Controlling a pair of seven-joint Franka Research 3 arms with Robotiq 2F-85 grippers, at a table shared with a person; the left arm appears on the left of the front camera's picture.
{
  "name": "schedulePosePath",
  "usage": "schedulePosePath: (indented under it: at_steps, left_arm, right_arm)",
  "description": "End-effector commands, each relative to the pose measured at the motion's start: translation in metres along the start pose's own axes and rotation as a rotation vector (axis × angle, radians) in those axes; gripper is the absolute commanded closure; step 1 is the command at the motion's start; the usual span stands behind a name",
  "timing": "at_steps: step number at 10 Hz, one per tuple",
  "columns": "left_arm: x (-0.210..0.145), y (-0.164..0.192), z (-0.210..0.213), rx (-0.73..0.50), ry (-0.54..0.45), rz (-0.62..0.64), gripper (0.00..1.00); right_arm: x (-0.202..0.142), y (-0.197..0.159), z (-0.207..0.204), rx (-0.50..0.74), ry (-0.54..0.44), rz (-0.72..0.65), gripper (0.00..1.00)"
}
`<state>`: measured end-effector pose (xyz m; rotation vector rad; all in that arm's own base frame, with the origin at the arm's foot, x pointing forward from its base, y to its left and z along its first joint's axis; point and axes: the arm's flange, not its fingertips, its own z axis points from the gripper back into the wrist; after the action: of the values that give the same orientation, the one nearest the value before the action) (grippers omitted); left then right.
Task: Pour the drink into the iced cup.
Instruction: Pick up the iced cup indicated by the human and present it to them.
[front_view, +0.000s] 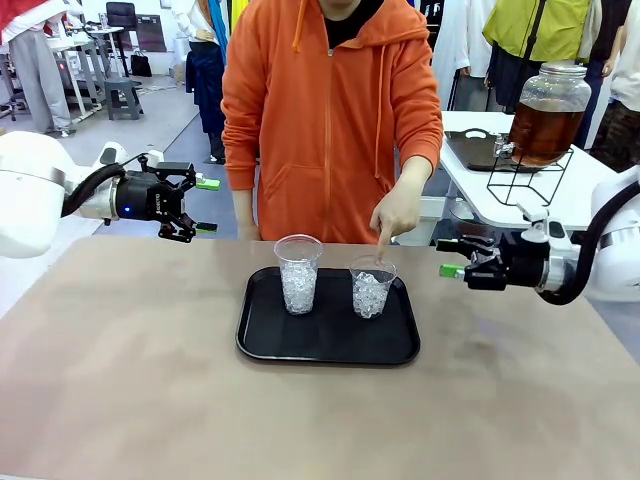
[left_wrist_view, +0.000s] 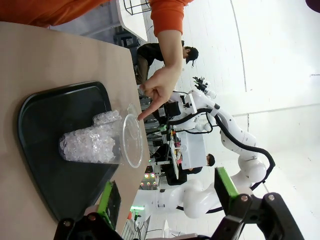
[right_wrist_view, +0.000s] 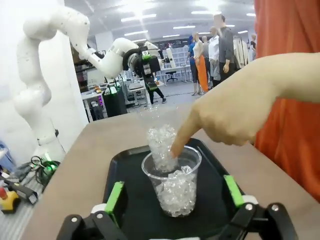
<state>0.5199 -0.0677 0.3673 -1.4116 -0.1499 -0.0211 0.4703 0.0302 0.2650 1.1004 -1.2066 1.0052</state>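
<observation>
Clear iced cup (front_view: 372, 290), perhaps ribbed plastic

No text, label, brand, number or sign is legible. The short iced cup (front_view: 371, 288) directly under the person's pointing hand (front_view: 396, 212), the tall iced cup (front_view: 299, 275) just beside that hand, and the black tray (front_view: 330, 352) below it present plain surfaces. The glass dispenser (front_view: 547, 115) holding the drink (front_view: 543, 132), well apart from the hand, presents no readable marking. Details on background equipment beyond the hand are too small and blurred to read.
</observation>
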Motion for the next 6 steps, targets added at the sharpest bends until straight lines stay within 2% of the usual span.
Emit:
schedulePosePath:
  at_steps: [1, 3, 4, 6]
  left_arm:
    - [-0.0013, -0.0015, 0.0007, 0.000, -0.001, -0.004, 0.00]
    - [-0.0013, -0.0015, 0.0007, 0.000, -0.001, -0.004, 0.00]
    - [-0.0013, -0.0015, 0.0007, 0.000, -0.001, -0.004, 0.00]
    - [-0.0013, -0.0015, 0.0007, 0.000, -0.001, -0.004, 0.00]
  right_arm:
    - [-0.0133, -0.0004, -0.0196, -0.003, 0.038, 0.048, 0.00]
    - [-0.0155, -0.0007, -0.0179, 0.071, 0.075, -0.046, 0.00]
    - [-0.0157, 0.0026, -0.0142, 0.022, 0.026, 0.016, 0.00]
    - [-0.0157, 0.0026, -0.0142, 0.022, 0.026, 0.016, 0.00]
